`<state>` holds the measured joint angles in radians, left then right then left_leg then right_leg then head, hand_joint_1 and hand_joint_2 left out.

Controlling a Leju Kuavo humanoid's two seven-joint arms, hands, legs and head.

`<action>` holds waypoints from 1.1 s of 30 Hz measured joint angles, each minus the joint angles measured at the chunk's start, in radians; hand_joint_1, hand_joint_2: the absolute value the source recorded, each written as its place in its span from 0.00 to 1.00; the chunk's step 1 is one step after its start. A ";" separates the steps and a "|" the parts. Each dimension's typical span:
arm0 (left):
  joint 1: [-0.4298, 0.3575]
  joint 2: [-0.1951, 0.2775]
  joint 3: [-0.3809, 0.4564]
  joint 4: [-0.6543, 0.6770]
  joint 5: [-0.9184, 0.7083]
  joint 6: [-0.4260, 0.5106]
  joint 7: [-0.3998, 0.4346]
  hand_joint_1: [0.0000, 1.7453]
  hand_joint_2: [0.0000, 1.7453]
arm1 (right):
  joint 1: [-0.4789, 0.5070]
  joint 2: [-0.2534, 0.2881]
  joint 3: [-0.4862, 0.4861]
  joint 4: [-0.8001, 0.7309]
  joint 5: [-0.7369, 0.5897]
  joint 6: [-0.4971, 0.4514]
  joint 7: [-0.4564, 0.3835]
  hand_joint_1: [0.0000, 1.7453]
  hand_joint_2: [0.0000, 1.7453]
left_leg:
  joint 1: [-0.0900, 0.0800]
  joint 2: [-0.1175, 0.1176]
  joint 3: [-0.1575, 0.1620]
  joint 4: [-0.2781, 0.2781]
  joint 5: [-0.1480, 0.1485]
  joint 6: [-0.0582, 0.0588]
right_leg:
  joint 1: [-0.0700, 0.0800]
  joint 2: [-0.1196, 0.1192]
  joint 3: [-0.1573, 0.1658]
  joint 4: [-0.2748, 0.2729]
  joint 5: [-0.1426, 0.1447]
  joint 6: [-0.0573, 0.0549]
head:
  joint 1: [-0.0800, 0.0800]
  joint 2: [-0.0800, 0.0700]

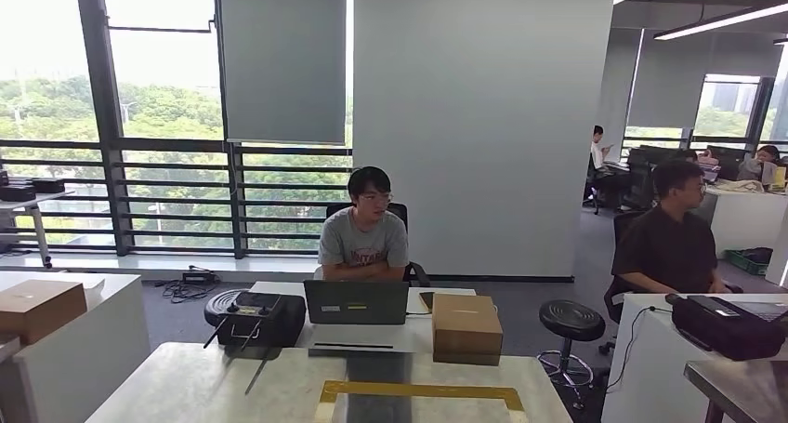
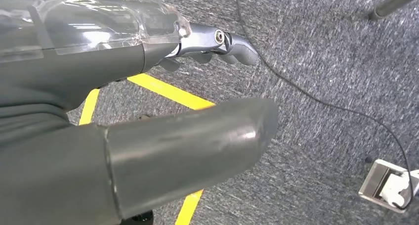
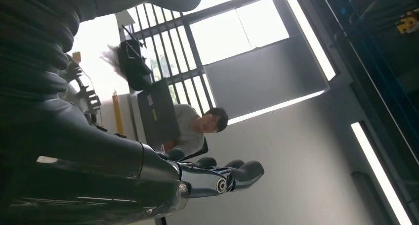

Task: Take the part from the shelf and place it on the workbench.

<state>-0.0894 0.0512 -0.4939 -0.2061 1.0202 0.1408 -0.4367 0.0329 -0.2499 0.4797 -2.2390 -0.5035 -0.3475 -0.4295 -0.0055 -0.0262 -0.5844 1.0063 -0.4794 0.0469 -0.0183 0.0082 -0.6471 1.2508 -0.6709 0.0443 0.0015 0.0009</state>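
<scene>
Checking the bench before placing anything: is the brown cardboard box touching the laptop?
Apart. The head view shows a strip of white tabletop between the cardboard box and the laptop.

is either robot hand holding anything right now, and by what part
Nothing is held. The left robot hand hangs over the carpet with nothing in its fingers, and the right robot hand is raised with nothing in its fingers either.

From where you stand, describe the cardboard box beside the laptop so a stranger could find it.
Start at the white table behind the marble workbench. Right of the open laptop stands the cardboard box, plain brown and closed, unlike the black controller case on the laptop's other side.
</scene>
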 joint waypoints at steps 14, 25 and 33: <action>-0.001 0.002 0.025 0.001 -0.046 -0.001 0.000 0.00 0.00 | 0.029 0.004 -0.005 0.021 -0.040 -0.009 -0.027 0.00 1.00 | 0.021 0.027 -0.090 0.251 -0.154 -0.075 | 0.009 -0.050 0.110 -0.294 0.199 -0.060 | -0.002 0.000; -0.004 0.014 0.024 0.007 -0.093 -0.001 0.028 0.00 0.00 | 0.020 0.003 -0.001 0.031 -0.028 0.002 -0.055 0.00 1.00 | 0.031 0.037 0.035 0.020 -0.039 -0.042 | -0.005 -0.042 0.054 -0.205 0.159 -0.001 | -0.001 -0.001; -0.016 0.015 0.019 0.028 -0.188 -0.001 0.085 0.00 0.00 | 0.022 0.003 -0.001 0.037 -0.042 0.024 -0.066 0.00 1.00 | -0.005 0.009 -0.033 0.022 0.020 -0.013 | 0.023 -0.013 0.115 -0.139 0.082 -0.052 | 0.000 -0.001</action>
<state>-0.1055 0.0659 -0.4749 -0.1778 0.8324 0.1397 -0.3516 0.0550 -0.2472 0.4791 -2.2019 -0.5456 -0.3234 -0.4952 -0.0102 -0.0173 -0.6174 1.0278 -0.4596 0.0334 0.0042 -0.0052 -0.5324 1.1116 -0.5890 -0.0081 0.0015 0.0000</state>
